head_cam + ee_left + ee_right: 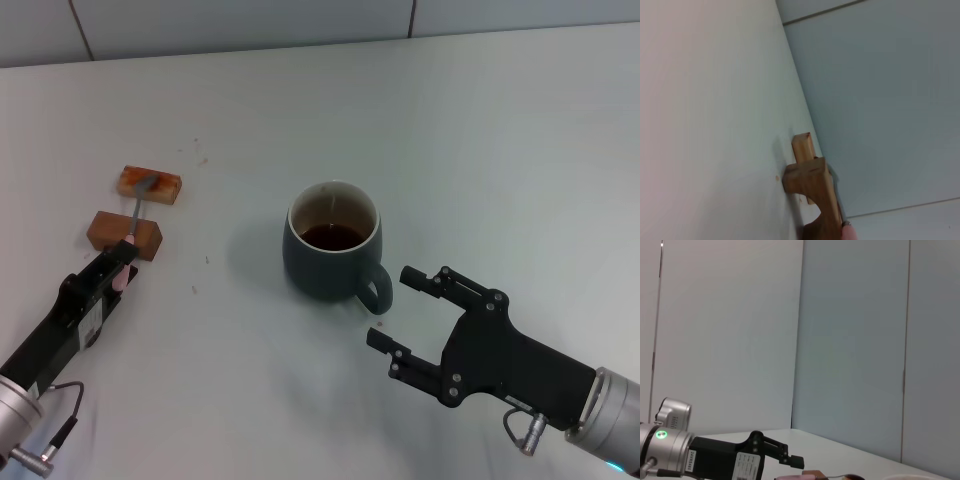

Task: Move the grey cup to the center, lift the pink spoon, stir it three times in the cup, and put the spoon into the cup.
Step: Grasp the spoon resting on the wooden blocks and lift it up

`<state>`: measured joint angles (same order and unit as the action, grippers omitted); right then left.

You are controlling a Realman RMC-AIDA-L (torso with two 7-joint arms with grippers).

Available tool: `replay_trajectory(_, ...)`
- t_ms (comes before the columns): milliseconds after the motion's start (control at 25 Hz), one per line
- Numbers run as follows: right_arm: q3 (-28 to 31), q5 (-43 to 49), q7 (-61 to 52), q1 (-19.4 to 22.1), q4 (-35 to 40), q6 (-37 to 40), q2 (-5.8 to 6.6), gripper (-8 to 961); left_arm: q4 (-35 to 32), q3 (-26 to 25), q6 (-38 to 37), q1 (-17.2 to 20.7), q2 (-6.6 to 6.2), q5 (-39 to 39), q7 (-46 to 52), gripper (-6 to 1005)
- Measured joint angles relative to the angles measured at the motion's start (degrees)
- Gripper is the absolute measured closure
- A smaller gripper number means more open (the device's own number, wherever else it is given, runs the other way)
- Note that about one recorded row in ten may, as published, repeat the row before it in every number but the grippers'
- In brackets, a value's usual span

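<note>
The grey cup point(330, 262) stands near the table's middle with dark liquid inside, its handle toward my right gripper. My right gripper point(390, 305) is open and empty just beside the handle, not touching it. The pink spoon point(137, 212) lies across two brown blocks; its pink handle end point(122, 280) sticks out toward my left gripper and also shows in the left wrist view point(850, 233). My left gripper point(120, 262) sits around that handle. In the right wrist view one of its fingers point(790, 460) stands a little apart from the pink handle point(790, 477).
The near brown block point(112, 228) and the far brown block point(165, 186) carry the spoon at the left; both show in the left wrist view point(812, 185). The white table point(480, 150) meets a pale wall at the back.
</note>
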<state>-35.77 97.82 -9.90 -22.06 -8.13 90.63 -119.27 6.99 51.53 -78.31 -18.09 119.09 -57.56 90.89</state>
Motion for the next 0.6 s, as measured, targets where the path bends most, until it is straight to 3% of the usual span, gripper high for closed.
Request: replay_trajectory(600,0.03,-0.01,-0.07,-0.27,0.22,-0.35,0.00,241,0.50,-0.03,0.03,-0.60,0.09,-0.07,1.33,629)
